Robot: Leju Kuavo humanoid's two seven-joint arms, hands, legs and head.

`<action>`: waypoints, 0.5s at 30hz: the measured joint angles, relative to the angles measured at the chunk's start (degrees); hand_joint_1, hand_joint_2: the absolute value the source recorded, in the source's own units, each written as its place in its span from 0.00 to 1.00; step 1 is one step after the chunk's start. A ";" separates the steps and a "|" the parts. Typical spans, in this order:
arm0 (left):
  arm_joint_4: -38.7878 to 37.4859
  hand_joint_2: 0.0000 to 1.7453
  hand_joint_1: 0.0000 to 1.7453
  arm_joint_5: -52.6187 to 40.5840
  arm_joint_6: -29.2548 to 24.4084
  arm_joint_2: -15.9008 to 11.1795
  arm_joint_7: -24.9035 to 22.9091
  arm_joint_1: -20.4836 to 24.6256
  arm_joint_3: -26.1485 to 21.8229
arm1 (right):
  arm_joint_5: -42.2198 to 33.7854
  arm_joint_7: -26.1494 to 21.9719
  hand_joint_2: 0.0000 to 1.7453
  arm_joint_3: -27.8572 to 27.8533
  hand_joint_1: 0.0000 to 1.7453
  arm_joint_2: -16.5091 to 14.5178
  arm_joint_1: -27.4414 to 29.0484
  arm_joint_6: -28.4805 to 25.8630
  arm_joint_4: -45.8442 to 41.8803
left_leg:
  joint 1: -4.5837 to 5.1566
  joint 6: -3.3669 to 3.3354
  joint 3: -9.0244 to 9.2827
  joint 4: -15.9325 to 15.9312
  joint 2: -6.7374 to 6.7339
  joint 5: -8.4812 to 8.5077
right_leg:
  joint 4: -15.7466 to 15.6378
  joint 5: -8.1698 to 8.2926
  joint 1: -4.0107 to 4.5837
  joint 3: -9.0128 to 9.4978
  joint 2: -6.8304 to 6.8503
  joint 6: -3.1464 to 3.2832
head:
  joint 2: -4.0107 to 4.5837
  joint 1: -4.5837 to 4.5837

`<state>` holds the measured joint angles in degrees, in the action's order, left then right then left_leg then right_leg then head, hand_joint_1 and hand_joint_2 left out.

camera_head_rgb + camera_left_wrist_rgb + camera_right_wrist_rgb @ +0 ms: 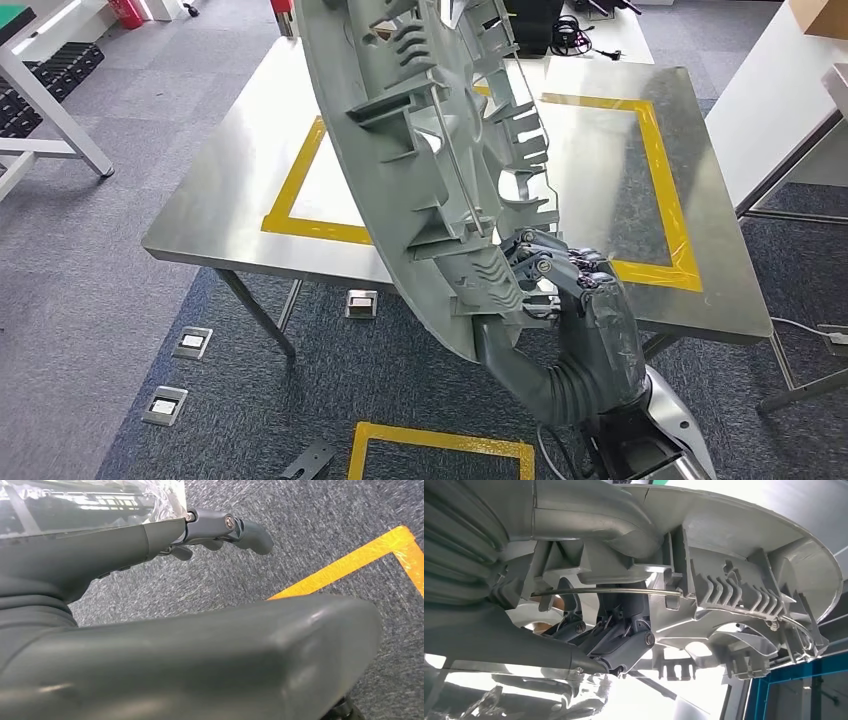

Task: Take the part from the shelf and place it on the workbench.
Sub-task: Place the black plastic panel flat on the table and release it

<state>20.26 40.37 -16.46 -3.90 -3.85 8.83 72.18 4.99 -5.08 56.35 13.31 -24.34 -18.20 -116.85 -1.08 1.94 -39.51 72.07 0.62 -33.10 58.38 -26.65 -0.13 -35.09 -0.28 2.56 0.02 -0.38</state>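
1. My left hand [220, 530] hangs over the carpet, fingers open and empty, so it stays out of the carry.
2. My right hand [560, 285] grips the part [440, 150] by its lower ribbed edge, fingers hooked inside for purchase.
3. The part is tilted upright above the workbench [230, 190] and its yellow tape outline [300, 190], not yet set down.

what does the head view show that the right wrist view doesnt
Head view alone: the square steel workbench with its yellow tape rectangle, grey carpet, a second yellow tape outline on the floor, and the whole tilted sweep of the part above the bench.
Right wrist view alone: a blue frame behind.
Both: the large grey ribbed plastic part with the thin metal rod running across the ribs, gripped at its lower edge by the right hand.
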 joint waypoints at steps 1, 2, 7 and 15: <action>0.00 1.00 0.00 0.00 0.00 -0.02 0.00 0.01 -0.01 | -0.01 0.01 1.00 0.01 1.00 0.00 0.02 0.01 0.01 | -0.04 -0.02 1.21 -3.15 -0.01 2.29 | 0.25 -0.28 -0.04 0.14 -0.06 -0.16 | 0.00 -0.10; 0.00 1.00 0.00 0.00 0.00 -0.03 0.00 0.04 -0.01 | -0.01 0.02 1.00 0.03 1.00 0.00 0.03 0.01 0.01 | -0.01 -0.12 2.58 -6.40 -0.01 3.98 | 0.49 -0.57 -0.02 0.26 -0.10 -0.38 | 0.01 -0.20; 0.02 1.00 0.00 0.00 0.02 0.01 -0.05 0.00 0.01 | 0.01 -0.07 1.00 -0.03 1.00 0.00 0.00 -0.01 -0.01 | 0.25 -1.68 5.24 -12.09 0.08 4.78 | 1.08 -1.04 0.19 -0.19 -0.08 -1.76 | 0.01 -0.34; 0.02 1.00 0.00 -0.11 0.14 -0.01 -0.07 0.01 -0.01 | -0.01 -0.04 1.00 -0.09 1.00 0.04 0.05 0.01 0.01 | 0.01 -3.03 5.78 -12.48 0.09 4.53 | 16.38 -5.77 -0.21 -8.72 0.02 -3.00 | 0.02 0.66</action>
<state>20.28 40.25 -16.32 -3.91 -3.91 8.84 72.17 4.99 -5.11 56.26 13.35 -24.29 -18.18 -116.84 -1.07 -1.09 -33.73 59.59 0.71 -28.57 74.76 -32.43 -0.33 -43.82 -0.26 -0.44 0.04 0.27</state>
